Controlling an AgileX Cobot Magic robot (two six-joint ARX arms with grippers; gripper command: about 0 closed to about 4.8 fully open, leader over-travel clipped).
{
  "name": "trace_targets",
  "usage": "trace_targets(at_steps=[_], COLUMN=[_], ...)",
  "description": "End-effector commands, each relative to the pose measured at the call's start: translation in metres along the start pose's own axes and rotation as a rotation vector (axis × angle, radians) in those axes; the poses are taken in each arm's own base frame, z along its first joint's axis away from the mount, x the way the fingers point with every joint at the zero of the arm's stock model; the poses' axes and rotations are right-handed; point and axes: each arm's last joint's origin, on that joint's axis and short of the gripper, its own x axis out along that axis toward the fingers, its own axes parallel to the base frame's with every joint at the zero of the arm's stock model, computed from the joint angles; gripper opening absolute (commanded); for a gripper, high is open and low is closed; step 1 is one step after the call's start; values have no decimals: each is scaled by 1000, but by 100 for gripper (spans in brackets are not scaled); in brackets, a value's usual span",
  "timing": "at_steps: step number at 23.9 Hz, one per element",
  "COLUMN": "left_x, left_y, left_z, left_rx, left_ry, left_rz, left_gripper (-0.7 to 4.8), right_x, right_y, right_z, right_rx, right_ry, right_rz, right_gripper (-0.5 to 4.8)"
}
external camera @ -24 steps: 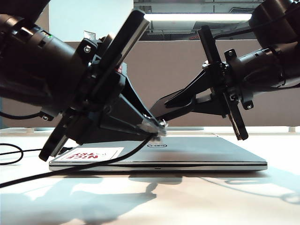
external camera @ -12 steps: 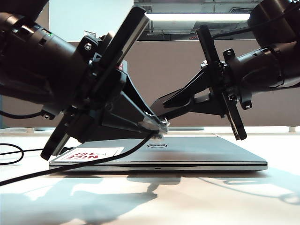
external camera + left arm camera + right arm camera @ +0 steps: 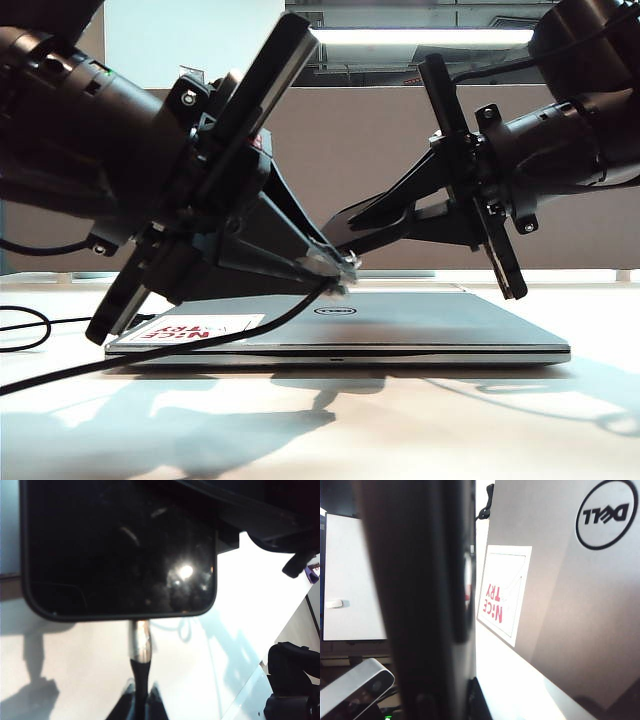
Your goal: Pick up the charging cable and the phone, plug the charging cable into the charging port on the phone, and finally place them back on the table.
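Two robot arms meet in the air above a closed silver laptop [image 3: 400, 325] on a white counter [image 3: 420, 420]. The left end effector [image 3: 340, 270], fingers pressed together, pinches the black cable [image 3: 200, 345] just behind its silvery plug [image 3: 140, 640], which points straight into the phone's [image 3: 120, 550] short edge. The right end effector [image 3: 345, 228], closed, grips the phone, its long axis in line with the plug.

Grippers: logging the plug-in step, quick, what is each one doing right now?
Left gripper: shut on the charging cable, plug at the phone edge.
Right gripper: shut on the phone.
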Motion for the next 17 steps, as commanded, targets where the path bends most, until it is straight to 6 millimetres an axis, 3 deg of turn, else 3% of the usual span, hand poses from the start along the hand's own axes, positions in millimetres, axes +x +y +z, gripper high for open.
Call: trace_targets(at_steps=[1, 17], left_x=[0, 0], left_y=[-2, -2], left_z=[2, 2], left_rx=[-5, -7], left_ry=[-15, -17], left_rz=[-17, -18], left_gripper=[-7, -7], right_x=[-4, -7], right_y=[4, 3], right_z=[7, 8], right_rx=[-23, 26], right_ry=[-41, -8], right_rz=[26, 48], right_gripper=[-5, -5])
